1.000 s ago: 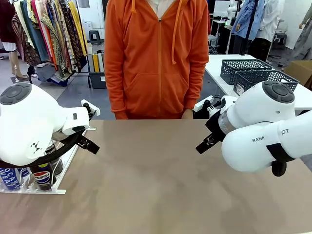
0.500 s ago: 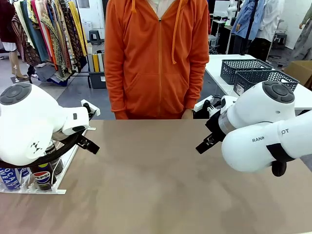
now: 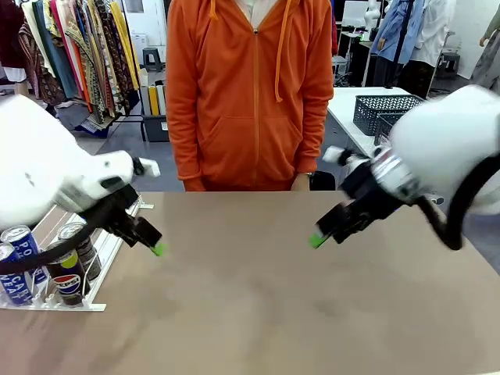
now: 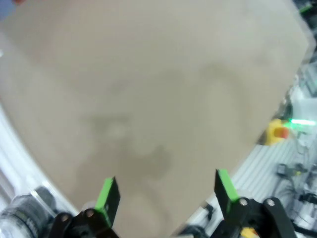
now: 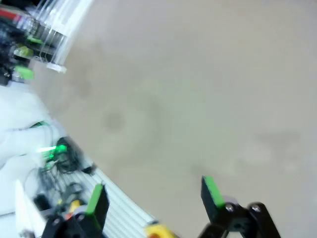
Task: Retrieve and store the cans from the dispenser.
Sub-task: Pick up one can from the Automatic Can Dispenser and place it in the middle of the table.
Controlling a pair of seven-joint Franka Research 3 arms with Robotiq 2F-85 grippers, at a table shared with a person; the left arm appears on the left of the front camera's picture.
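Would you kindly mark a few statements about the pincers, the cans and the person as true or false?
1. The left pincer and the right pincer are both open and empty. True.
2. The cans stand in the dispenser on the robot's left side. True.
3. The right pincer grips a black can. False: it holds nothing.
4. The person wears a blue hoodie. False: the hoodie is orange.

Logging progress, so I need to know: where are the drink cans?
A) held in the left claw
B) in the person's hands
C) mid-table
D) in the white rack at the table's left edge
D: the cans stand upright in the white rack at the table's left edge, and the left claw is open and empty.
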